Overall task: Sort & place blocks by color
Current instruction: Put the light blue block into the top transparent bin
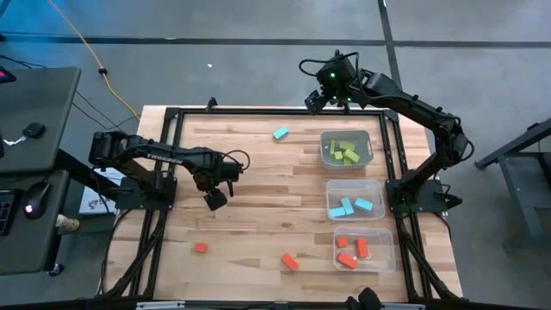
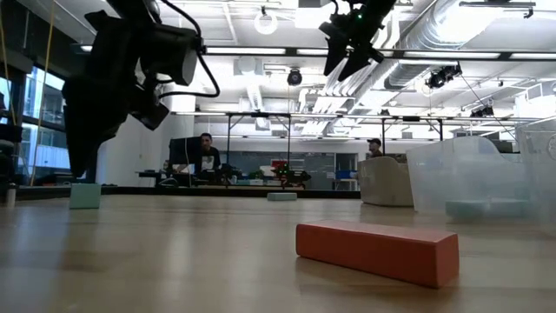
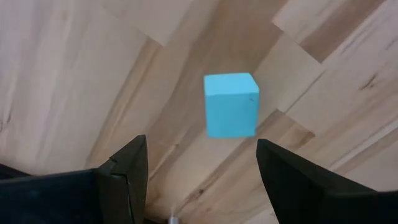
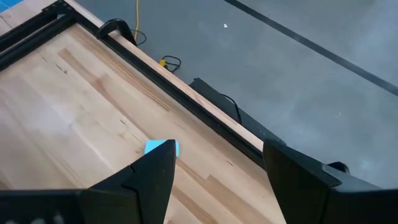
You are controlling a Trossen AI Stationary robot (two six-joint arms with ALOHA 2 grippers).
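left gripper (image 1: pixel 215 200) hangs over the middle-left of the wooden surface (image 1: pixel 250 215), jaws spread wide, nothing in them, with a light blue cube (image 3: pixel 231 104) on the wood right below, between the fingers. right gripper (image 1: pixel 315 101) is up over the far edge, also wide and empty, near another blue block (image 1: pixel 281 133). three clear bins on the right: green blocks (image 1: pixel 343 151) in the far one, blue ones (image 1: pixel 353 207) in the middle, red-orange (image 1: pixel 353 251) in the near one. a red cube (image 1: pixel 201 248) and a red bar (image 1: pixel 289 262) lie loose near the front.
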